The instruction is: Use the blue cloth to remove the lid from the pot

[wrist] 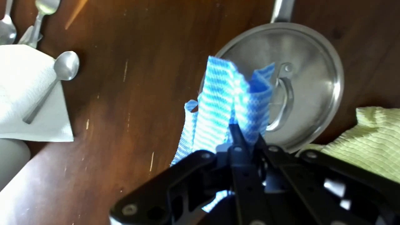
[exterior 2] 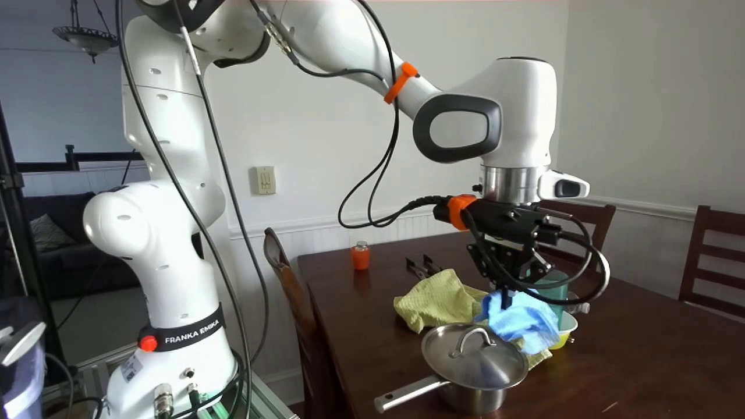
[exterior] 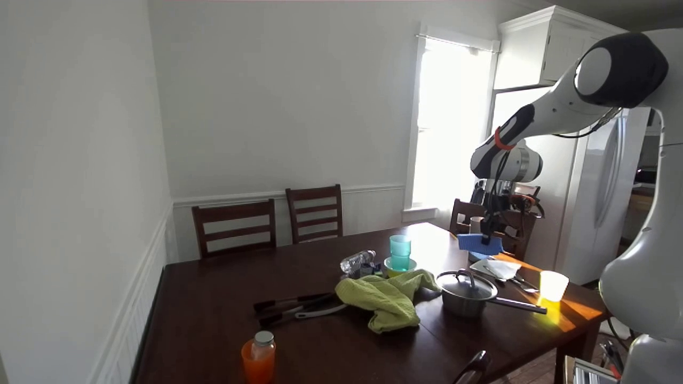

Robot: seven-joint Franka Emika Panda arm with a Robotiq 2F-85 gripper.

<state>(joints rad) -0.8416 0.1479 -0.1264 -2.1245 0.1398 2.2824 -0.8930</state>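
The blue cloth (wrist: 215,103) is pinched in my gripper (wrist: 247,134), which is shut on it, and hangs in folds. In the wrist view it covers part of the lid (wrist: 315,84) beside the lid's loop handle (wrist: 289,100). In an exterior view the cloth (exterior: 469,243) hangs in the air above and beyond the pot (exterior: 461,306). The gripper (exterior 2: 506,299) also shows in an exterior view, behind the pot (exterior 2: 474,401). The metal lid (exterior 2: 474,358) sits on the pot, and its handle stands up. My gripper is apart from the handle.
A yellow-green towel (exterior: 381,301) lies beside the pot. A teal cup (exterior: 400,253) stands in a bowl near a plastic bottle (exterior: 356,262). A napkin with spoons (wrist: 31,84) and a pale cup (exterior: 553,285) are near. The pot's long handle (exterior: 517,304) sticks out sideways.
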